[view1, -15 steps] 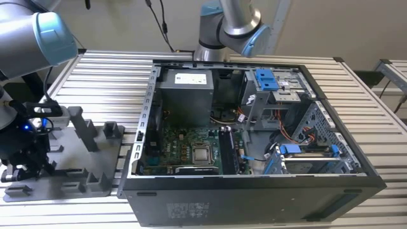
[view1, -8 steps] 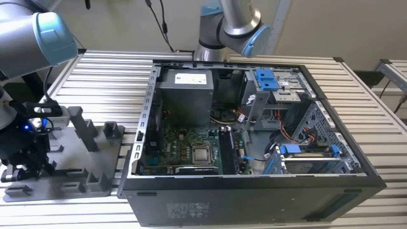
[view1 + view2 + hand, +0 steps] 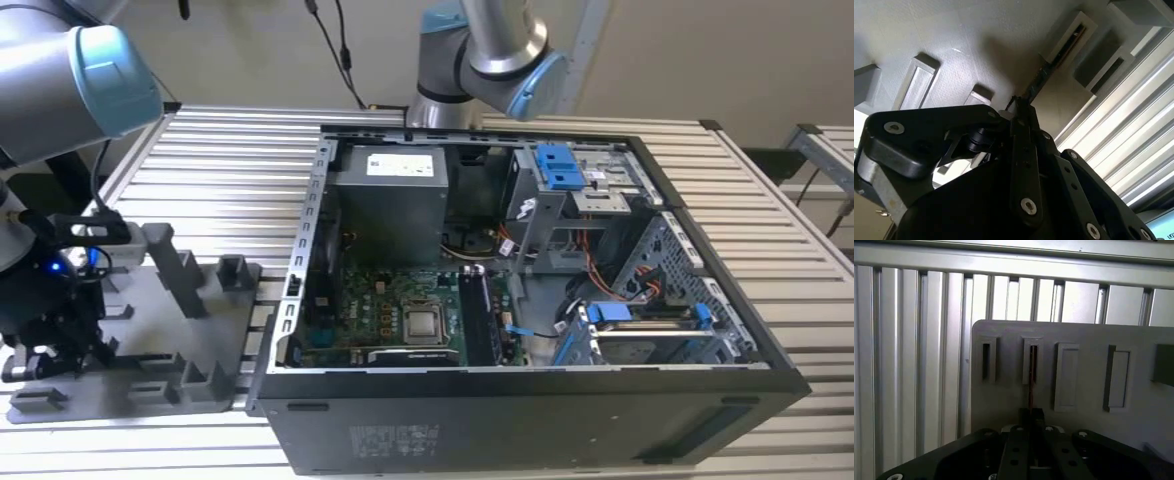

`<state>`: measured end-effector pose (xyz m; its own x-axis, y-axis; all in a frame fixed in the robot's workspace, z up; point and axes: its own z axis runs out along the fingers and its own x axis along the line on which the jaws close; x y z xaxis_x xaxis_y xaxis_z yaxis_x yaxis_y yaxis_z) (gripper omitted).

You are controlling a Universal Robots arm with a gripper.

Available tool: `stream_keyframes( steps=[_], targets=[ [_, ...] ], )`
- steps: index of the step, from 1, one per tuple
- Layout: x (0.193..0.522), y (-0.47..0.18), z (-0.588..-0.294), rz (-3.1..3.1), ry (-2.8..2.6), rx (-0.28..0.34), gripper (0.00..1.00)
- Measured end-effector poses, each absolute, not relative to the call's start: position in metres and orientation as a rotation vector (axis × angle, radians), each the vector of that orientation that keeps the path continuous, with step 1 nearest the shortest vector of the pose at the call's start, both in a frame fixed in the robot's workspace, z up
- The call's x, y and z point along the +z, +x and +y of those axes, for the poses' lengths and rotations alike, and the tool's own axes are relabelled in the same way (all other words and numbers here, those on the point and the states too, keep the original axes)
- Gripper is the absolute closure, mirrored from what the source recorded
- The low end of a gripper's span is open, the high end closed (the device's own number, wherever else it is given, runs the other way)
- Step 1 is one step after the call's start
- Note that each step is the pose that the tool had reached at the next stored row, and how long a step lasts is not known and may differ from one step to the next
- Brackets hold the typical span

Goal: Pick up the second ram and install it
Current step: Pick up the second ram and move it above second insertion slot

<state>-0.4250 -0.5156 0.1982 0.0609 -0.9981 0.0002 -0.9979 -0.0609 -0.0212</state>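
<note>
Over the holder plate (image 3: pixel 227 390) at the slatted table's (image 3: pixel 227 150) edge on the exterior view's left, the arm (image 3: pixel 60 80) bends straight down. In the first wrist view its gripper (image 3: pixel 1032 414) is clamped on the second ram (image 3: pixel 1030 387), which stands edge-on with its far end in a slotted post (image 3: pixel 1032 347). The open computer case (image 3: pixel 534 300) sits to the exterior view's right.

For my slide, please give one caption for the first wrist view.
Black gripper closed on the thin dark memory stick, its far end in a slot of the light-grey holder plate.
</note>
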Motion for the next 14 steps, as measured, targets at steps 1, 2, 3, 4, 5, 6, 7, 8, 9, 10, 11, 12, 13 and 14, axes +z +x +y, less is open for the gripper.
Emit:
stream_keyframes(
  steps=[1, 2, 3, 4, 5, 6, 7, 8, 9, 10, 11, 12, 13, 14],
  targets=[
    [0.198, -0.425, -0.516, 2.142, -2.277, -0.023, 0.86],
    [0.199, -0.425, -0.516, 2.142, -2.277, -0.023, 0.86],
    [0.200, -0.425, -0.516, 2.142, -2.277, -0.023, 0.86],
    [0.200, -0.425, -0.516, 2.142, -2.277, -0.023, 0.86],
    [0.201, -0.425, -0.516, 2.142, -2.277, -0.023, 0.86],
    [0.203, -0.425, -0.516, 2.142, -2.277, -0.023, 0.86],
    [0.204, -0.425, -0.516, 2.142, -2.277, -0.023, 0.86],
    [0.206, -0.425, -0.516, 2.142, -2.277, -0.023, 0.86],
    [0.207, -0.425, -0.516, 2.142, -2.277, -0.023, 0.86],
    [0.209, -0.425, -0.516, 2.142, -2.277, -0.023, 0.86],
    [0.210, -0.425, -0.516, 2.142, -2.277, -0.022, 0.86],
    [0.212, -0.425, -0.516, 2.142, -2.276, -0.021, 0.86],
    [0.213, -0.425, -0.516, 2.141, -2.276, -0.021, 0.86],
    [0.214, -0.425, -0.516, 2.141, -2.276, -0.021, 0.86]
  ],
)
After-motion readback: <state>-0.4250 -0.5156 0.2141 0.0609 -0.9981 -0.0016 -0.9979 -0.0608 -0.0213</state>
